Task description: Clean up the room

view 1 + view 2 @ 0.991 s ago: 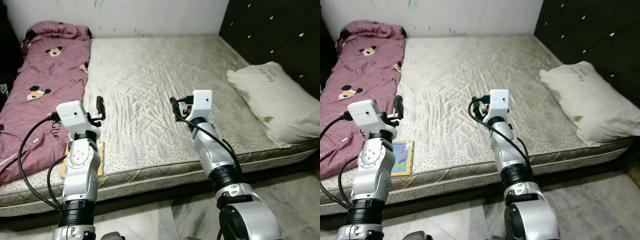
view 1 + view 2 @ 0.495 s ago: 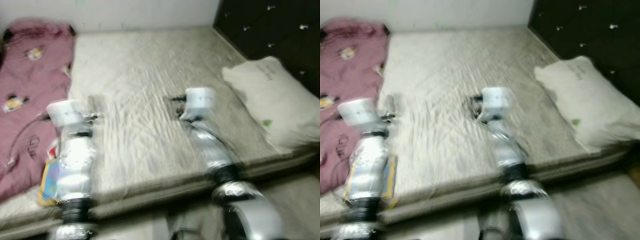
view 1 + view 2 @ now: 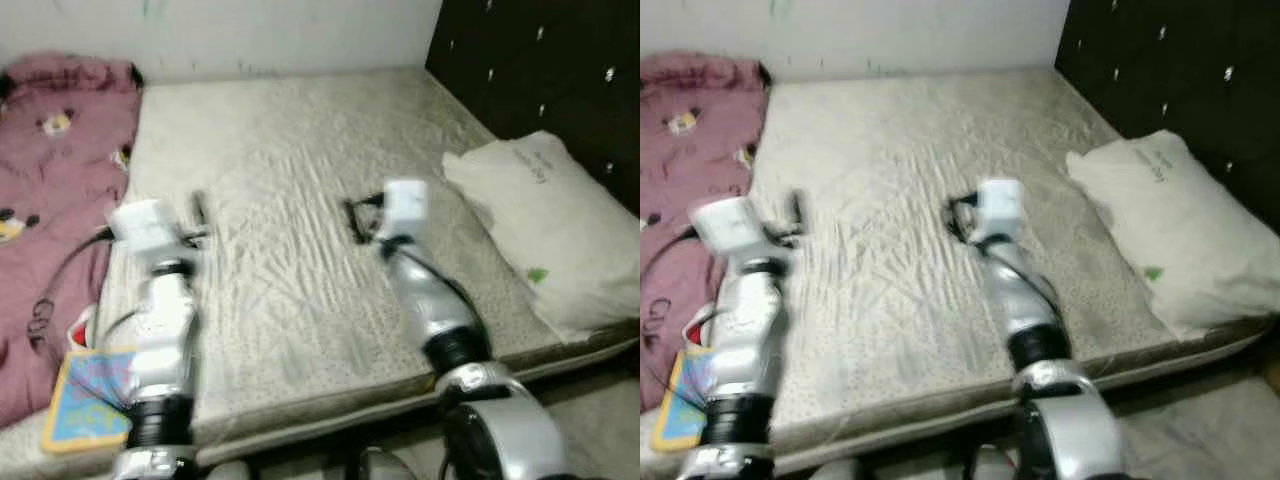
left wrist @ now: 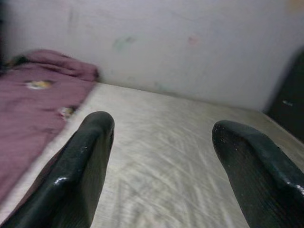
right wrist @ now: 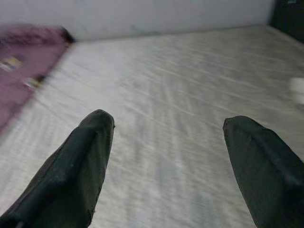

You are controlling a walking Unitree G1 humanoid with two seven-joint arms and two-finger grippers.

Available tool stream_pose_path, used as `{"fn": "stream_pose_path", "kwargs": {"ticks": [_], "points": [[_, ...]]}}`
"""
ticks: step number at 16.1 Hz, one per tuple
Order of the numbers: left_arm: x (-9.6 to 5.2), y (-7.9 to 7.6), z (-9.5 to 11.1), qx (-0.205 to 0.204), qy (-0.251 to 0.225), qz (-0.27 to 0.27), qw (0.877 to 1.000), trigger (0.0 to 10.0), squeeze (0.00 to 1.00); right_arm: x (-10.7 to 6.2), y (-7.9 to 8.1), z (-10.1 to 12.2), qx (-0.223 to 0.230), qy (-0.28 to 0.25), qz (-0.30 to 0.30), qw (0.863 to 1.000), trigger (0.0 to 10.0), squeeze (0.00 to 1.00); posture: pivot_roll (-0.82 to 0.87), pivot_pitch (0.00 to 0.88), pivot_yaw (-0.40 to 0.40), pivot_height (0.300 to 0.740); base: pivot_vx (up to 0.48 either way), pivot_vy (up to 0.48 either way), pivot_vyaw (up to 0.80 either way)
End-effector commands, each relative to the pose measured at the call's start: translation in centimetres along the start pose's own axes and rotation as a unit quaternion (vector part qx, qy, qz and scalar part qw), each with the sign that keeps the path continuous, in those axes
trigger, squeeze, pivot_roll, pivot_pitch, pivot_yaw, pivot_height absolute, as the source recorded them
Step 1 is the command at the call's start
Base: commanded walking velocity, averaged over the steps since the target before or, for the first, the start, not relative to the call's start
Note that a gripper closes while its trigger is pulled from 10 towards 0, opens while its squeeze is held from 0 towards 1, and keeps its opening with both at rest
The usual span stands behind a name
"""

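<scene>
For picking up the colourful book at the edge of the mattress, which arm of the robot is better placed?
Probably the left. The book lies at the near edge of the mattress just beside the left arm, below the open left gripper. The right gripper, also open, hovers over the middle of the mattress, farther away.

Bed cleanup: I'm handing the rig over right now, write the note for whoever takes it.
Left hand: open, empty, held above the mattress.
Right hand: open, empty, also above the mattress.
Pink blanket lies crumpled along the robot's left side of the bed; a picture book rests at the near left edge; the pillow lies on the right by the dark headboard.
Done: nothing picked up.
Left: blanket, book.
</scene>
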State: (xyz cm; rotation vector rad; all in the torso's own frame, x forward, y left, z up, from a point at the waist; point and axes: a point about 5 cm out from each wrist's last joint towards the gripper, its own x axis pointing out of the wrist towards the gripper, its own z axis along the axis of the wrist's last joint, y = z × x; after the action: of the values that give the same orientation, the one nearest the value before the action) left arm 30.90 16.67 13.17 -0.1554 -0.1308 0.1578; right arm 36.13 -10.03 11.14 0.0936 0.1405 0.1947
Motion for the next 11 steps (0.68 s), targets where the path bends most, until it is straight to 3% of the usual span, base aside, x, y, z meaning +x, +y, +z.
{"fn": "stream_pose_path", "kwargs": {"ticks": [1,2,3,5,7,9,11], "points": [[0.07,0.75,0.03,0.010,0.002,0.012,1.000,10.0,0.00,0.16,1.03,0.41,-0.023,-0.009,0.010,1.000,10.0,0.00,-0.02,0.000,-0.039,0.740,0.000,0.000,0.00],[0.03,0.73,0.04,0.008,0.002,0.010,1.000,10.0,0.00,0.15,1.13,0.57,-0.045,-0.018,0.009,0.999,10.0,0.00,-0.02,0.000,-0.040,0.740,0.000,0.472,0.00],[0.03,0.79,0.04,0.007,0.001,0.015,1.000,10.0,0.00,0.17,1.55,0.79,-0.014,-0.026,0.038,0.999,10.0,0.00,-0.02,0.000,-0.041,0.740,0.000,0.472,0.00],[0.08,0.73,0.14,-0.001,-0.002,0.015,1.000,10.0,0.00,0.34,1.70,1.33,-0.024,-0.032,0.042,0.998,10.0,0.00,-0.02,0.000,-0.040,0.740,0.000,0.472,0.00],[0.14,0.69,0.16,-0.008,-0.003,0.018,1.000,10.0,0.00,0.46,1.83,1.00,-0.052,-0.012,0.047,0.997,10.0,0.00,-0.02,0.000,-0.039,0.740,0.000,0.472,0.00],[0.19,0.59,0.18,-0.008,-0.001,0.019,1.000,10.0,0.00,0.32,1.90,1.21,-0.023,-0.026,0.060,0.998,10.0,0.00,-0.02,0.000,-0.039,0.740,0.000,0.472,0.00],[0.00,0.59,0.00,-0.007,0.002,0.021,1.000,10.0,0.00,0.26,1.91,1.19,-0.034,-0.025,0.063,0.997,10.0,0.00,-0.03,0.000,-0.039,0.740,0.000,0.472,0.25]]}}
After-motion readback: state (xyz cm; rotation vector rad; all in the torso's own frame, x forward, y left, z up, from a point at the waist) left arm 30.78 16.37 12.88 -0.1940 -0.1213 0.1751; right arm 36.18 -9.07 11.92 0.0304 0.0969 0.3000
